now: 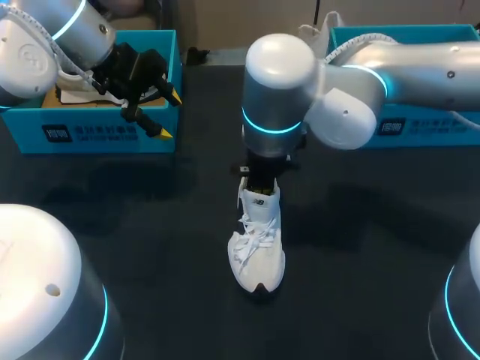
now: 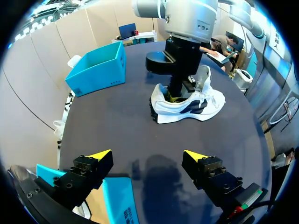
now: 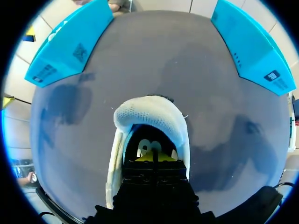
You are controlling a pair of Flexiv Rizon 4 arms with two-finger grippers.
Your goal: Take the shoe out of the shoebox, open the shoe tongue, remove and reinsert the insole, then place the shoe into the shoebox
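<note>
A white laced shoe [image 1: 256, 251] stands upright mid-table, toe toward the near edge. My right gripper [image 1: 259, 184] points straight down into its opening. In the right wrist view the right gripper [image 3: 154, 150] has its yellow tips pressed together, shut, deep inside the shoe behind the white heel collar [image 3: 150, 114]; whether anything thin is pinched there I cannot tell. My left gripper [image 1: 166, 114] hangs open and empty over the left blue shoebox [image 1: 90, 133]. The left wrist view has the left gripper [image 2: 148, 156] facing the shoe [image 2: 187, 101] from a distance.
A second blue shoebox [image 1: 420, 124] stands at the back right, also seen as the far box [image 2: 99, 70]. Both boxes [image 3: 70, 44] [image 3: 252, 44] lie beyond the shoe. Dark tabletop [image 1: 150, 247] surrounds the shoe.
</note>
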